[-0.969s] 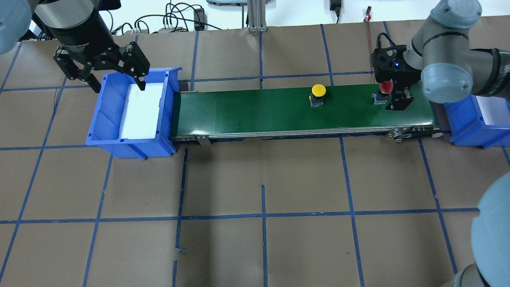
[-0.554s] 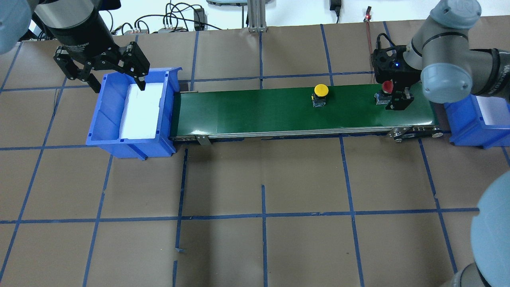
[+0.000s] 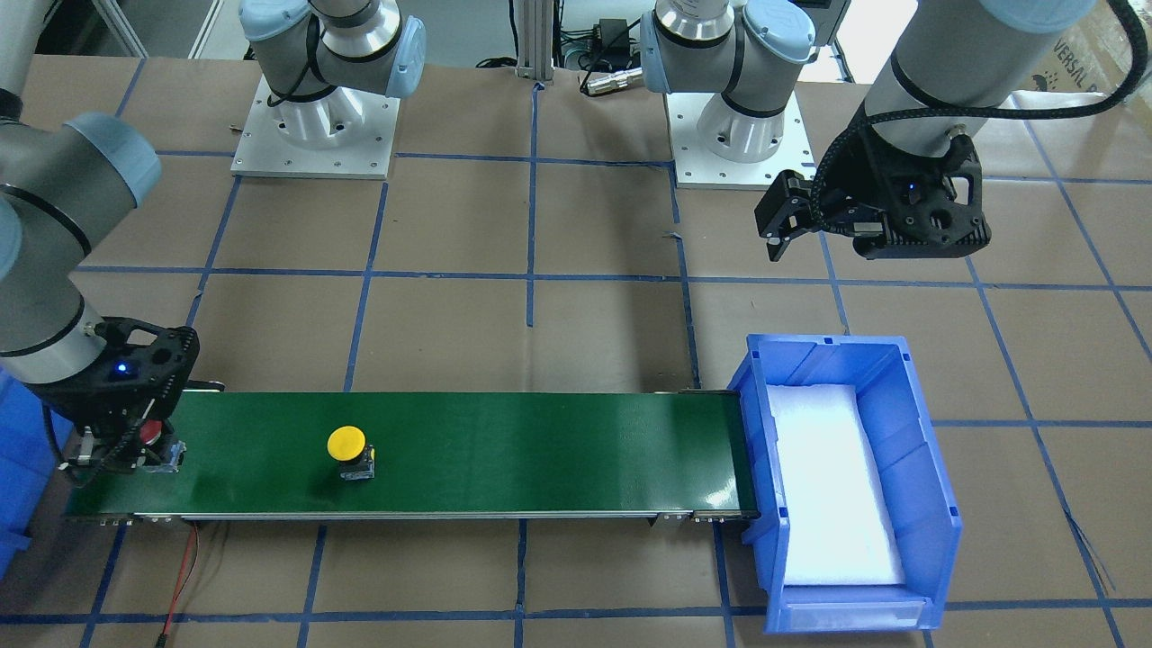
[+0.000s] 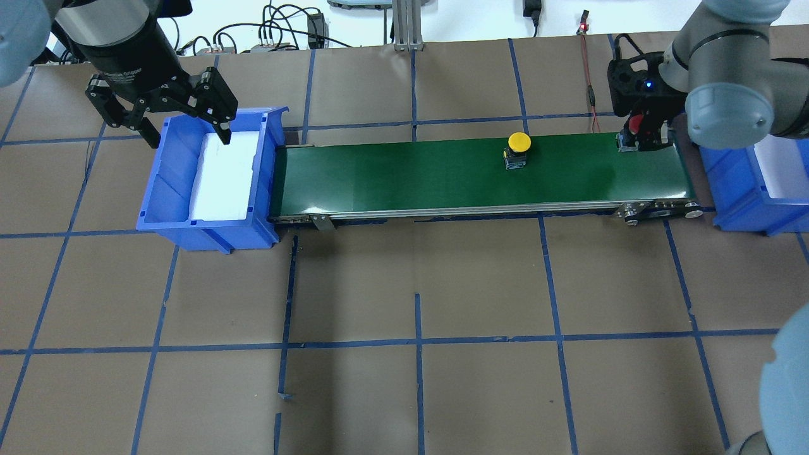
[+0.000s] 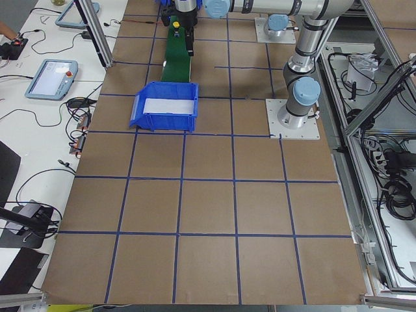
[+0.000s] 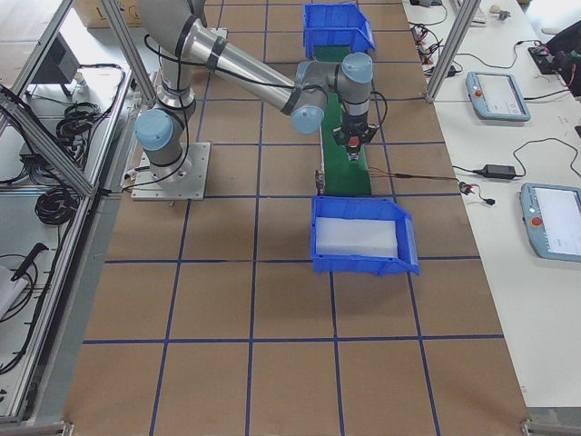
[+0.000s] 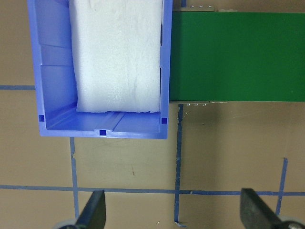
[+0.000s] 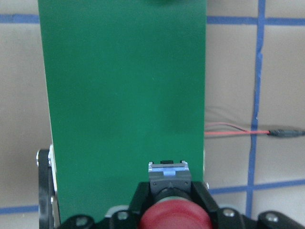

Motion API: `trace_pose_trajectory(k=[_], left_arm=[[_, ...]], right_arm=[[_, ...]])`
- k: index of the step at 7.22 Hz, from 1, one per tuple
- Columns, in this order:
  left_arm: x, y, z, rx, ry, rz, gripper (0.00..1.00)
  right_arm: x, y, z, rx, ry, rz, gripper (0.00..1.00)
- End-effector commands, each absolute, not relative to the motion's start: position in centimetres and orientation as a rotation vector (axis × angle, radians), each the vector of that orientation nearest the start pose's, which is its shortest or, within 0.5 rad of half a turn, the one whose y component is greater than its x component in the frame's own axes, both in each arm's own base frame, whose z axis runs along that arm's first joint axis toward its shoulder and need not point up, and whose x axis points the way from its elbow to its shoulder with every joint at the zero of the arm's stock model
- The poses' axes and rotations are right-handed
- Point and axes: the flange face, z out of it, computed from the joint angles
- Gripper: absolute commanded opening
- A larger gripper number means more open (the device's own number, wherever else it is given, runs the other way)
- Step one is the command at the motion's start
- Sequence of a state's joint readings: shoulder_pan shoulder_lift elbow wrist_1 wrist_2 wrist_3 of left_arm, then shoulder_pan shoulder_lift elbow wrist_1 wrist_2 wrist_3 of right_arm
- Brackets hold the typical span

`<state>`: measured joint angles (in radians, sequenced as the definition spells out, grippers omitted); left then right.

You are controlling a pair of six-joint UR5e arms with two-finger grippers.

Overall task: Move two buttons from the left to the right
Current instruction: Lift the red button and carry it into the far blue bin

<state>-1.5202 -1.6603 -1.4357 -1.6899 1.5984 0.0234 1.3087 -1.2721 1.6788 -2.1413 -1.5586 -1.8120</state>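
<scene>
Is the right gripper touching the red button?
Touching. The right wrist view shows the right gripper clamped against both sides of the red button, with no gap visible.

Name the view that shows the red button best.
Right wrist: the red button sits close up, clamped in the right gripper. Overhead and front-facing views show only a sliver of red under the gripper; side views show it tiny; left wrist, not at all.

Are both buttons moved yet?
Not yet. The left bin holds only foam, so nothing waits there. The right claw grips the red button at the right end of the belt. Left: drop it in the right bin, then fetch the yellow button from the belt.
</scene>
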Motion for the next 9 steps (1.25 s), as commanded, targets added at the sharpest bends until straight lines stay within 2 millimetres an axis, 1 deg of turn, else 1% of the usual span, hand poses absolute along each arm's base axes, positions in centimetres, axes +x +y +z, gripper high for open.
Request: trace_pose_trajectory(k=[1,2,3,4,5,6,7,8,9], left_arm=[[-10.4,-52.8,49.7,-0.039,3.114,0.114,1.0],[-10.4,-52.7,49.7,-0.039,3.114,0.119,1.0],[-10.4,-52.8,49.7,-0.041,3.114,0.116,1.0],[-10.4,-52.8,49.7,-0.039,3.114,0.114,1.0],[-10.4,-52.8,49.7,-0.039,3.114,0.114,1.0],[-10.4,-52.8,49.7,-0.039,3.114,0.116,1.0],[-10.4,-52.8,49.7,-0.039,3.114,0.114,1.0],[-10.4,-52.8,49.7,-0.039,3.113,0.114,1.0],[-10.4,-52.8,49.7,-0.039,3.113,0.116,1.0]], right_arm=[[-13.0,-60.7,40.5,-2.233,2.437,-0.137,0.08],[-18.9,-59.6,41.6,-2.25,2.441,-0.118,0.07],[-24.5,-58.4,40.2,-2.267,2.417,-0.102,0.08],[-28.1,-58.4,37.1,-2.303,2.332,-0.101,0.08],[-30.1,-59.1,33.0,-2.289,2.3,-0.14,0.08],[-31.4,-59.9,30.0,-2.265,2.282,-0.134,0.08],[-31.8,-60.3,28.2,-2.258,2.267,-0.113,0.08],[-32.4,-60.8,26.5,-2.288,2.246,-0.11,0.09],[-33.3,-61.1,25.8,-2.322,2.248,-0.125,0.09]])
